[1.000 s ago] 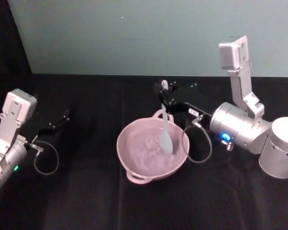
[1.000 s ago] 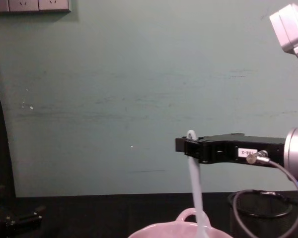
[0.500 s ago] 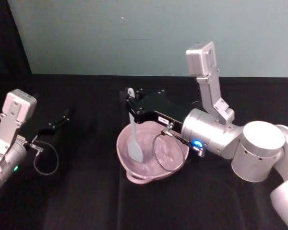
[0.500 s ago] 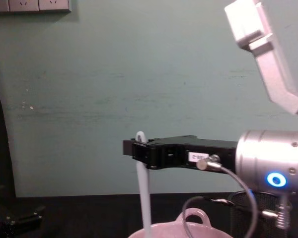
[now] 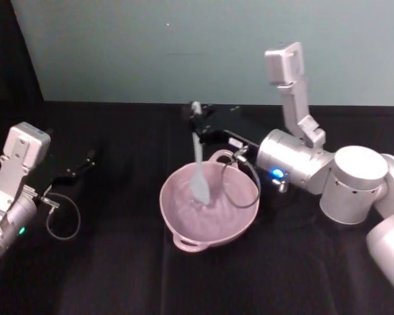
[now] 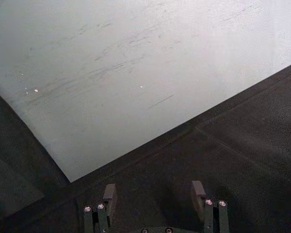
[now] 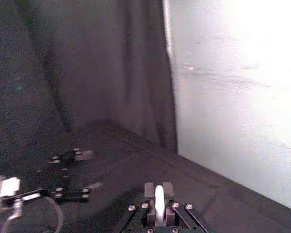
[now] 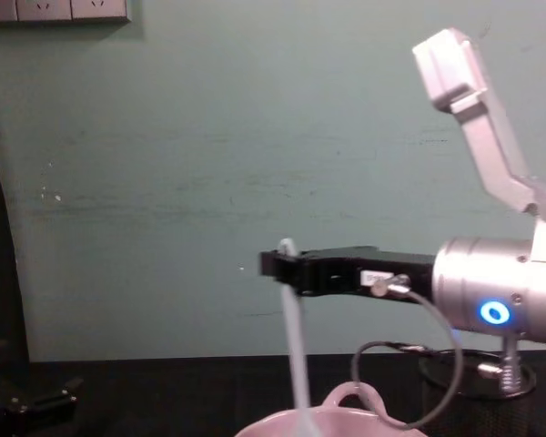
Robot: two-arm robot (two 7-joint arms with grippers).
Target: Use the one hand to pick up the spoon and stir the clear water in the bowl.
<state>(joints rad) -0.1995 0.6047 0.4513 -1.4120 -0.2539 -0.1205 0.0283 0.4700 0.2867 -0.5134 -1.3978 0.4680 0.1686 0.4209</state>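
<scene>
- Spoon gripped by the top of its handle in the right jaws, which are closed tight on it. It hangs almost straight down from them.
- The spoon's blade is well below the jaws, inside the bowl, toward its far side. I cannot tell how deep it sits in the water.
- The bowl stands on the black desk directly under the right jaws. The loop handle on its far rim is just beside the spoon's shaft.
- The right arm reaches in level above the bowl with its blue ring lit. Its cable loops down over the rim behind the jaws.
- The left jaws sit low near the desk, well apart to the left of the right jaws. They are parted, with nothing between them.
</scene>
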